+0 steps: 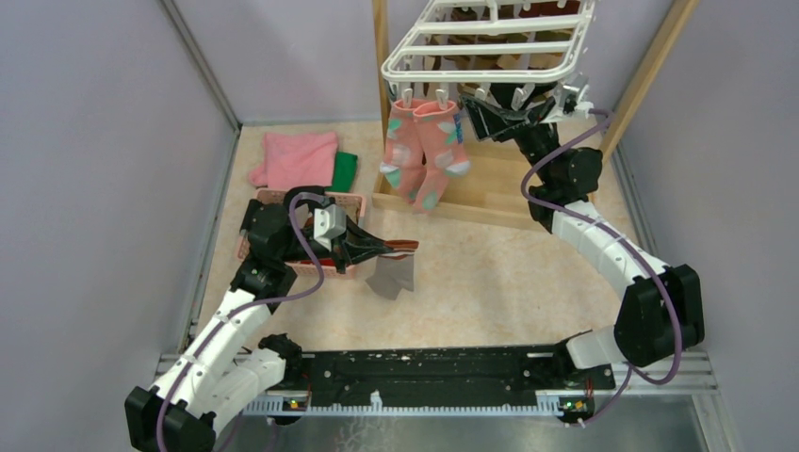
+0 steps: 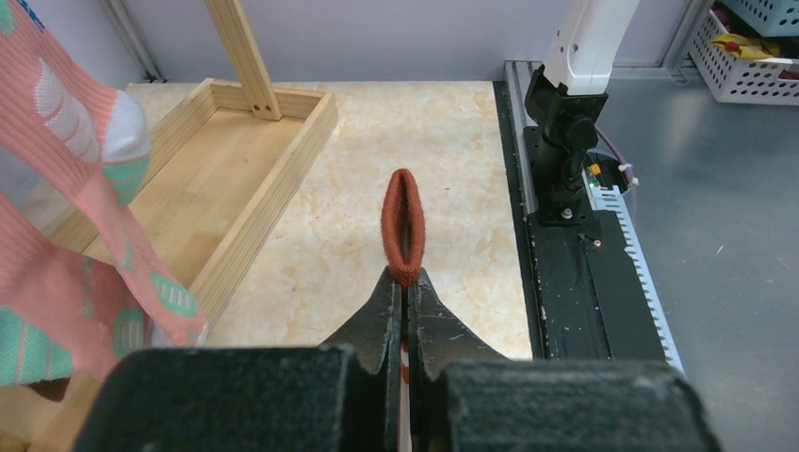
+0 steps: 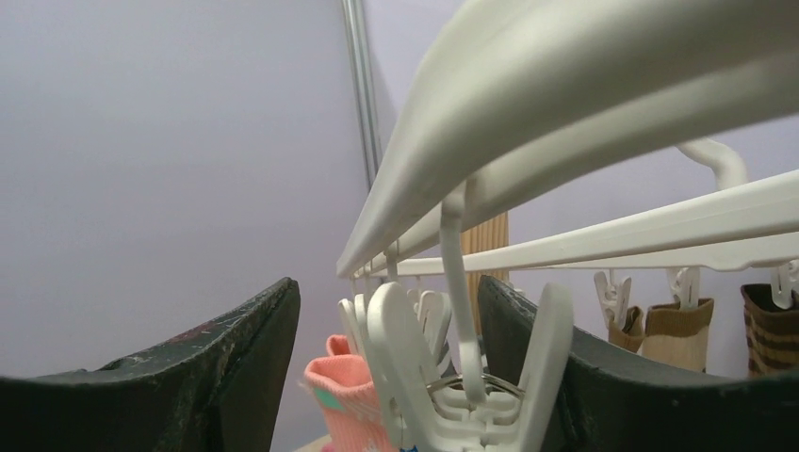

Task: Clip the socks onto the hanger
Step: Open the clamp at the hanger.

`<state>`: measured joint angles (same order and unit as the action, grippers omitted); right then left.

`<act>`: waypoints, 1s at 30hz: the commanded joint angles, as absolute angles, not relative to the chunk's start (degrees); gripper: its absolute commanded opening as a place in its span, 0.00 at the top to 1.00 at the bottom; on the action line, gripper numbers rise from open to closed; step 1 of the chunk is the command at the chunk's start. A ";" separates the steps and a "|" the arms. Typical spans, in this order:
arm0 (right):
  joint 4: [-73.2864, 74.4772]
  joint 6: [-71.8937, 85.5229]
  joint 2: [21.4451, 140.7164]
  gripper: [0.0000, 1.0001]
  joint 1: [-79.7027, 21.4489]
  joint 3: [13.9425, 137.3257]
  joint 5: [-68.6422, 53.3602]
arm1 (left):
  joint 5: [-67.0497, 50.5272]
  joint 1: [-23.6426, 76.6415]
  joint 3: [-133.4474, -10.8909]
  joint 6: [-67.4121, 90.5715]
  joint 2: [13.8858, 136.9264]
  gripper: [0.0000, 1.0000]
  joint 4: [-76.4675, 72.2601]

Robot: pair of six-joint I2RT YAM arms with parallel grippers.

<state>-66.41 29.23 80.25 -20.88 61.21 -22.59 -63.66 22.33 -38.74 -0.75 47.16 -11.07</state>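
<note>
The white hanger hangs from the wooden frame at the back. Two pink socks with teal patches are clipped under its front left edge. My left gripper is well above the table, shut on the brown-red cuff of a grey sock that droops below it. My right gripper is raised under the hanger's front rail, open, with a white clip between its fingers. The clip's right lever lies against the right finger; the left finger stands apart from it. Brown socks hang further back.
A pink basket sits under my left wrist, with a folded pink cloth and a green cloth behind it. The wooden frame's base tray lies below the hanger. Grey walls close in on both sides.
</note>
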 commanded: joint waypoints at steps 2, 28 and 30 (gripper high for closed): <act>-67.43 28.07 77.75 0.34 -21.44 62.61 -23.41 | -65.64 21.95 -38.32 -0.46 47.19 0.99 -14.63; -67.79 28.22 75.58 0.34 -19.34 59.90 -22.26 | -66.41 21.59 -38.31 -0.10 47.58 0.99 -15.54; -67.62 28.29 75.73 0.36 -19.25 60.35 -22.72 | -66.44 21.53 -38.31 -0.09 47.58 0.99 -15.57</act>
